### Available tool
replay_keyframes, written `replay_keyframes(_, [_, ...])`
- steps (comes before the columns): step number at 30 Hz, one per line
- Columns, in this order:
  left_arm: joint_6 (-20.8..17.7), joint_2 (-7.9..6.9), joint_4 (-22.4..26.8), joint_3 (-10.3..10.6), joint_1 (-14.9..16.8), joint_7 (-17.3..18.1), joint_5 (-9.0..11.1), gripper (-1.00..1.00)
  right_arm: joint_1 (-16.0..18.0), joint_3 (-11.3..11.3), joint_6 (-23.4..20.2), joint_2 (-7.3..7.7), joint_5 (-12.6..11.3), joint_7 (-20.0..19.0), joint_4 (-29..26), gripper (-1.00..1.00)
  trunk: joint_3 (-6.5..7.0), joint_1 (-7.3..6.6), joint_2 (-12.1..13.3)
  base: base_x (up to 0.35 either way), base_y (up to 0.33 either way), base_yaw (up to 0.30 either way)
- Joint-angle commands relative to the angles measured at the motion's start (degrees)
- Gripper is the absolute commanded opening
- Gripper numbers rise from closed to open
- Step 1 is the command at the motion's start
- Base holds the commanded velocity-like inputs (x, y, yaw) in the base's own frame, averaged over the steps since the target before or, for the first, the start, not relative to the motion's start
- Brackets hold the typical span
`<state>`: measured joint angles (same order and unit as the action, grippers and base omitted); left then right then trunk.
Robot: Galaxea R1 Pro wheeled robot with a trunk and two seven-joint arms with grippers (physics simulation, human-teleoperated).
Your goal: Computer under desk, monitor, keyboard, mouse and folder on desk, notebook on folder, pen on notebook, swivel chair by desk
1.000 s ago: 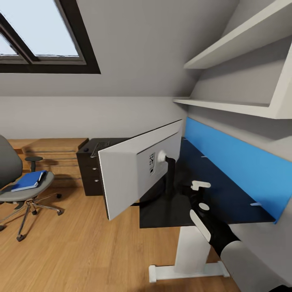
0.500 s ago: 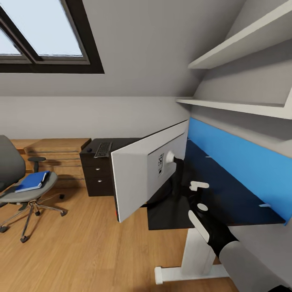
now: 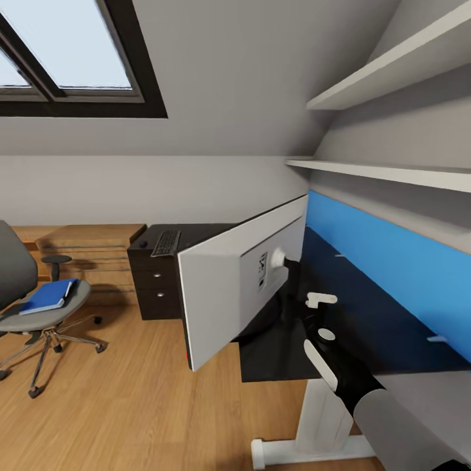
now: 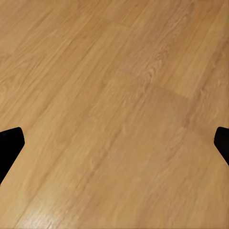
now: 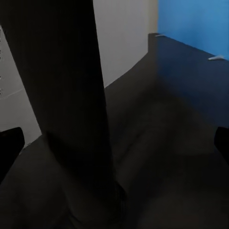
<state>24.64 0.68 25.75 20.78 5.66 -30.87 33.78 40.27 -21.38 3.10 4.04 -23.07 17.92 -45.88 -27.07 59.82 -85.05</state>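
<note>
While splayed wide by the monitor (image 3: 242, 278) stand on the tabletop (image 3: 366, 327), right hand (image 5: 114, 143); folder (image 3: 47, 296) far left on swivel chair (image 3: 39, 307).

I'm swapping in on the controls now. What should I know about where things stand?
Right tool: open on the desk, beside the monitor stand; nothing held.
Left tool: open, pointing at the wooden floor.
Done: monitor stands on the desk, at its near edge.
Keyboard lies on the black drawer cabinet.
Blue folder is on the swivel chair, away from the desk.
Left: keyboard, mouse, folder, notebook, pen, chair.
</note>
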Motion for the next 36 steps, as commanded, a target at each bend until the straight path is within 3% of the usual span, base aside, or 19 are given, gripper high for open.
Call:
replay_keyframes(1, [0.3, -0.05, 0.0, 0.5, 0.1, -0.3, 0.5, 1.0, 0.1, -0.4, 0.3, 0.09, -0.6, 0.4, 0.0, 1.0, -0.06, 0.01, 0.0, 0.11, 0.085, 0.0])
replay_keyframes(28, [0.3, 0.03, 0.0, 0.5, 0.1, -0.3, 0.5, 1.0, 0.1, -0.4, 0.4, 0.04, 0.3, 0.3, 0.4, 1.0, -0.06, 0.01, 0.0, 0.079, 0.015, 0.0])
replay_keyframes(29, [0.3, 0.03, 0.0, 0.5, 0.1, -0.3, 0.5, 1.0, 0.1, -0.4, 0.4, 0.04, 0.8, 0.2, 0.4, -1.0, -0.06, 0.01, 0.0, 0.003, 0.0, 0.0])
replay_keyframes(36, [0.2, 0.03, 0.0, 0.5, 0.1, -0.3, 0.5, 1.0, 0.1, -0.4, 0.3, 0.07, 1.7, 0.2, 0.4, -1.0, -0.06, 0.01, 0.0, 0.0, 0.0, 0.0])
